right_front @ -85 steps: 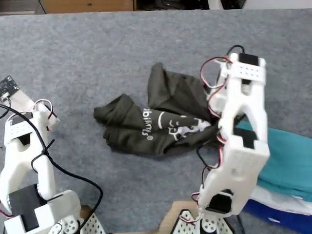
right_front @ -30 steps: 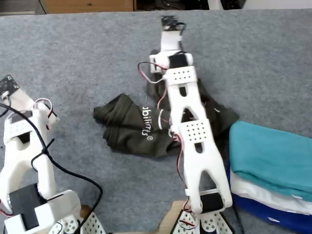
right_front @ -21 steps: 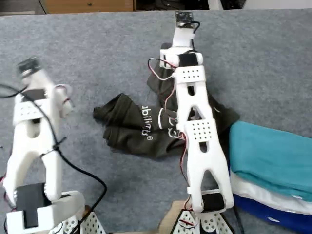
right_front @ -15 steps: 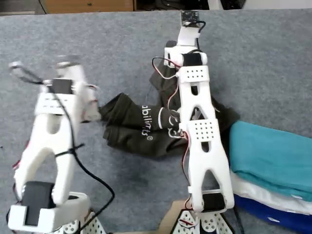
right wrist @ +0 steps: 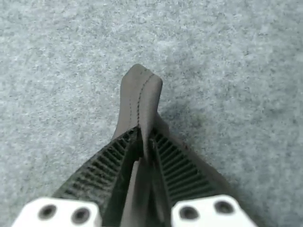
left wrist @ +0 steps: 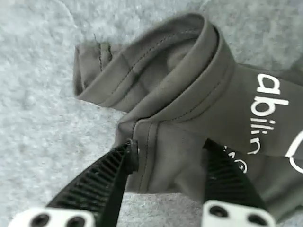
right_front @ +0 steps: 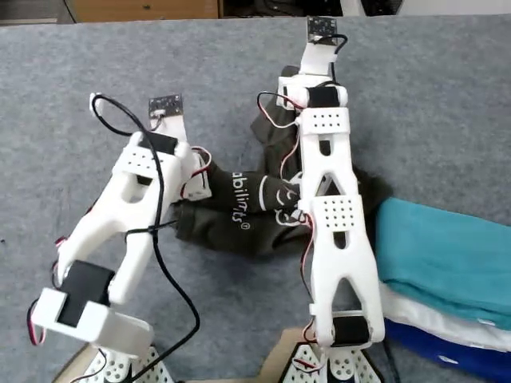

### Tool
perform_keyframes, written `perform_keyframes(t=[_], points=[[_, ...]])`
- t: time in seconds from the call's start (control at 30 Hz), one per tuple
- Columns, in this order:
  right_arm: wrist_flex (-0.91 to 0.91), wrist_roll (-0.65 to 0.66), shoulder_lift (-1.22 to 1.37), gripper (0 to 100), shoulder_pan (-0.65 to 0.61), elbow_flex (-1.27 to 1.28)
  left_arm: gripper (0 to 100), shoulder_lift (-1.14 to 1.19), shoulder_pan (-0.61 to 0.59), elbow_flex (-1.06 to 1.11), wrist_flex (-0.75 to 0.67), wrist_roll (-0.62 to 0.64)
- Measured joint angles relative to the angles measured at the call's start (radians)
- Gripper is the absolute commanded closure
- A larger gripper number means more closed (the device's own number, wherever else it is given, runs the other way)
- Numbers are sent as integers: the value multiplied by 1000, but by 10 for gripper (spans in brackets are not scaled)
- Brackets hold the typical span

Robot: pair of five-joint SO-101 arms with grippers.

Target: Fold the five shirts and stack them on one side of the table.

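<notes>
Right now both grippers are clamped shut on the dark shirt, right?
No. The left gripper is open, jaws astride an edge of the shirt, as the left wrist view shows. The right gripper is shut on the shirt.

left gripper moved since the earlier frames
Yes. In the high view the left gripper swung toward the folded stack, from bare table onto the dark shirt, whose left end it now straddles, open.

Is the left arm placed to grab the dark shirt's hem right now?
Probably yes: the left gripper is open and straddles the hem of the shirt, with the cloth between its jaws.
</notes>
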Motion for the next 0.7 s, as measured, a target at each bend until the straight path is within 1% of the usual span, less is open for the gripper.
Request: perform_keyframes(t=[0.07,0.13,0.17,0.23,0.27,0.33,0.4,0.6,0.7], points=[[-2,0,0,960,0,0,758,37,14,2,-5,0],[-2,0,0,960,0,0,798,92,21,2,-6,-6],[-2,0,0,960,0,0,840,121,21,2,-5,-11],[-5,0,0,960,0,0,957,175,12,0,5,-12],[-8,0,0,961,-2,0,992,190,5,-6,21,-12],[-8,0,0,961,-2,0,963,216,-8,-38,61,-51],[-8,0,0,961,-2,0,985,226,-11,-52,121,-120],[-8,0,0,961,-2,0,981,236,-18,-44,370,-308],[-8,0,0,961,-2,0,981,236,-25,-15,470,-399]])
